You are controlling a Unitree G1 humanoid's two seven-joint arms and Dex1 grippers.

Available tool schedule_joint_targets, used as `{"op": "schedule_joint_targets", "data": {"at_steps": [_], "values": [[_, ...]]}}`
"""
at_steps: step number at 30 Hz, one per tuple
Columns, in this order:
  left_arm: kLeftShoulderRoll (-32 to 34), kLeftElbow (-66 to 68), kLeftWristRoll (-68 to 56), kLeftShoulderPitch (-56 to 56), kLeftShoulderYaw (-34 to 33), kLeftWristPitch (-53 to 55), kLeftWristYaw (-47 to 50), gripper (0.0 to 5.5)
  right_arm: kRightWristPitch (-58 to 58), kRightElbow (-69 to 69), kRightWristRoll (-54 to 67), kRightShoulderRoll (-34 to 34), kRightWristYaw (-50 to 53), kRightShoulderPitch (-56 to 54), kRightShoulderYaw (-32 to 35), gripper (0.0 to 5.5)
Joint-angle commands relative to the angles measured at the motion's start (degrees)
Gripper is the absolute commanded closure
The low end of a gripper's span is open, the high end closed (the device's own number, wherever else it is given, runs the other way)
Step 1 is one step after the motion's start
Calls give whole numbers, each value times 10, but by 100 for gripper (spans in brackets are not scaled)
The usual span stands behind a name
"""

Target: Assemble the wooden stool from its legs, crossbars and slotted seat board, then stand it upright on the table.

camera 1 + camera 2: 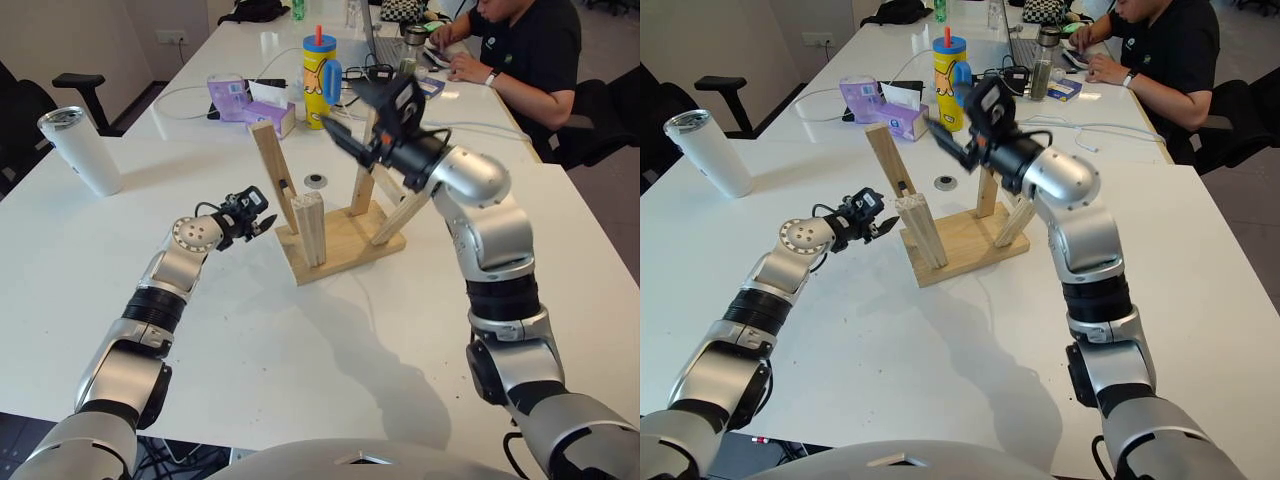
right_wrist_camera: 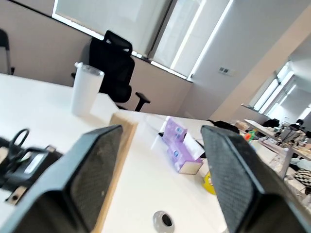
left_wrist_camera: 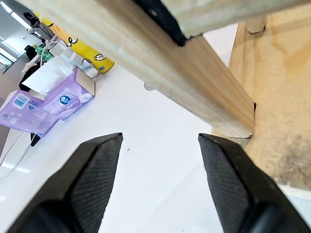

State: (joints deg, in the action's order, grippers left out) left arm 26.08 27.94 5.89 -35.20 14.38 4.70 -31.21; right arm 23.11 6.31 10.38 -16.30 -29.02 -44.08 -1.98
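The left gripper (image 1: 262, 220) hangs released just beside the tilted leg (image 1: 273, 170) — seemingly placed to steady it. The seat board (image 1: 345, 248) lies flat on the table (image 1: 300, 350), legs pointing up, presumably for fitting. Above the far legs (image 1: 362, 190), the right gripper (image 1: 345, 110) gapes, holding nothing.

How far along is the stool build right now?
Done: legs stand up from the seat board, lying flat on the table. In hand: nothing; left pincer and right pincer are open, the left beside the tall leg. Left: nothing is flipped upright yet.
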Motion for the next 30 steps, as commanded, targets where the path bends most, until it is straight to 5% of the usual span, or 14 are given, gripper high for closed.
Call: {"op": "schedule_joint_targets", "data": {"at_steps": [1, 4, 8, 12, 17, 24, 30], "values": [[0, -43, -15, 28, -36, 23, 11, 260, -14, -38, 76, 13, 100, -128, 148, 249], [-22, -81, -52, 78, -88, 45, 46, 260, -64, -152, 51, -33, 149, -147, 200, 249], [-58, -158, -96, 157, -138, 86, 89, 260, -140, -374, -62, -110, 165, -89, 147, 295], [-82, -198, -103, 205, -133, 113, 101, 260, -188, -498, -113, -111, 119, -12, 86, 357], [-99, -215, -98, 228, -120, 155, 115, 329, -250, -594, -146, -74, 61, 63, 22, 433], [-119, -234, -91, 251, -94, 222, 130, 438, -317, -659, -147, -47, 26, 99, 2, 545], [-124, -262, -103, 269, -98, 273, 133, 525, -311, -546, -112, -43, -143, 173, -36, 550]]}}
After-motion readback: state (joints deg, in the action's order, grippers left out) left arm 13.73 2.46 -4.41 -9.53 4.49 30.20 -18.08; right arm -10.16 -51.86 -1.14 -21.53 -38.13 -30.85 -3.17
